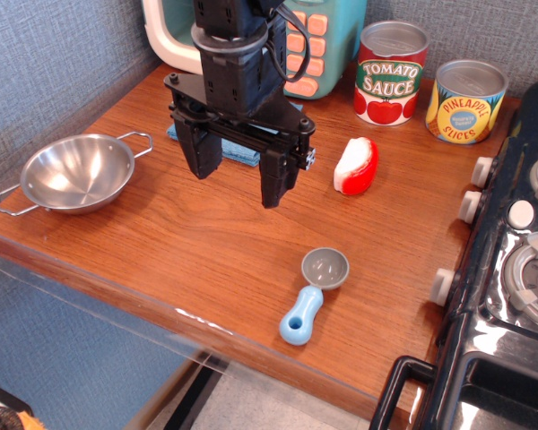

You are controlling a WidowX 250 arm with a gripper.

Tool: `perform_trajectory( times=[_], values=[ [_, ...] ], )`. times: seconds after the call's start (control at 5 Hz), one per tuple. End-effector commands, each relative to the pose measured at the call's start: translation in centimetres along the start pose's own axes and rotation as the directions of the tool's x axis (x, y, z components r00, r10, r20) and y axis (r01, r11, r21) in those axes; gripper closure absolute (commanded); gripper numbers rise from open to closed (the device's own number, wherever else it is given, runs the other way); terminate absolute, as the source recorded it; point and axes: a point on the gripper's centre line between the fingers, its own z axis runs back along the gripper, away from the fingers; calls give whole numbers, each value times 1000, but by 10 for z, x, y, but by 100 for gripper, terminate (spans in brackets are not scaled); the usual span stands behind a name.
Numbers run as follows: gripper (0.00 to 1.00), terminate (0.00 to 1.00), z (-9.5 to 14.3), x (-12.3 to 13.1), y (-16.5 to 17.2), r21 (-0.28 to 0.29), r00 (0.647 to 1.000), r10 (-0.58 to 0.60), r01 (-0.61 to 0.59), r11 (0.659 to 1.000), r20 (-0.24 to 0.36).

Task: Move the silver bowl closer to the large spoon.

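Note:
The silver bowl [77, 172] sits at the left edge of the wooden table, with a wire loop handle on each side. The large spoon [313, 293], with a light blue handle and a round grey head, lies near the table's front edge, well to the right of the bowl. My black gripper [237, 182] hangs above the middle of the table between the two, jaws open and empty, touching neither.
A red-and-white oval object [356, 166] lies right of the gripper. A tomato sauce can [390, 73] and a pineapple slices can [465, 101] stand at the back right. A toy stove [511, 269] borders the right side. A blue cloth [242, 152] lies behind the gripper.

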Motion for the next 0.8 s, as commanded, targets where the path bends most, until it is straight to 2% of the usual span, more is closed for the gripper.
perform_trajectory(
  times=[0.0,0.2,0.4,0.6],
  values=[
    [0,0,0,0,0,0,1000,0,0,1000,0],
    [0,0,-8,0,21,1,998,55,-55,998,-13],
    [0,0,-10,-3,45,7,996,88,-88,996,0],
    [0,0,-12,-11,81,47,992,121,-123,991,36]
  ],
)
